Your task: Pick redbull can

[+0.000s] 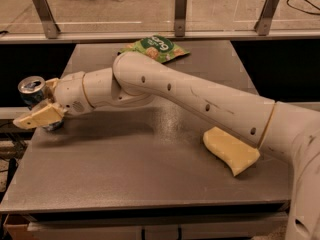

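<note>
The redbull can [31, 90], blue and silver with a shiny top, stands at the far left edge of the grey table [150, 174]. My gripper [33, 104] is at the can, and its jaws stand open on either side of it. The near cream finger [39, 116] crosses in front of the can's lower half and hides it. The far finger [50, 83] shows just behind the can. The white arm reaches in from the lower right across the table.
A green snack bag [156, 48] lies at the table's back middle, just behind the arm. A yellow sponge [231, 151] lies at the right, partly under the forearm. A rail with metal posts [181, 13] runs behind the table.
</note>
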Robot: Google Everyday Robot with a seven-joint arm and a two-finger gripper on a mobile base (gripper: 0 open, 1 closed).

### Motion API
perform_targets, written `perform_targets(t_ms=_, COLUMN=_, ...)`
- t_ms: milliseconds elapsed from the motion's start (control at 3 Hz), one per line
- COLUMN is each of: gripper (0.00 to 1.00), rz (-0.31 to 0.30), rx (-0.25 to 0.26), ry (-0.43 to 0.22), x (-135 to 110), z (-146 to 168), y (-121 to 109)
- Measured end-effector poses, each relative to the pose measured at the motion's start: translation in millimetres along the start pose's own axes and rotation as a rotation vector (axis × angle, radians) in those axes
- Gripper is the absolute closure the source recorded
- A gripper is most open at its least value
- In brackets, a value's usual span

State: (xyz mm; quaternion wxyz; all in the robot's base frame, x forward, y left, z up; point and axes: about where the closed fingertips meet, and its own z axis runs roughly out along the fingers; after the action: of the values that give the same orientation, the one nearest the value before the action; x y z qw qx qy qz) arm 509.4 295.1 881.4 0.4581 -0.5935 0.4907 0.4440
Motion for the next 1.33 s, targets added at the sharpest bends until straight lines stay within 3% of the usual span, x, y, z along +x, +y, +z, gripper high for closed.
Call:
perform_targets(t_ms=333, gripper=0.64, rz=0.003, rx=0.010, ry=-0.010, x=3, z=-4, y=-1)
perform_targets(t_ms=667, gripper=0.87, rz=-0.027, rx=0.028, ry=-0.029, x=-9, z=-20, y=-12)
perform_targets(t_ms=1000, gripper=1.00, rz=-0.088, rx=0.069, ry=-0.080, x=-35, z=-56, y=-32)
perform_targets(t_ms=1333, gripper=1.00, rz=-0.141, rx=0.140, ry=-0.136, x=-57, z=-107, y=-52)
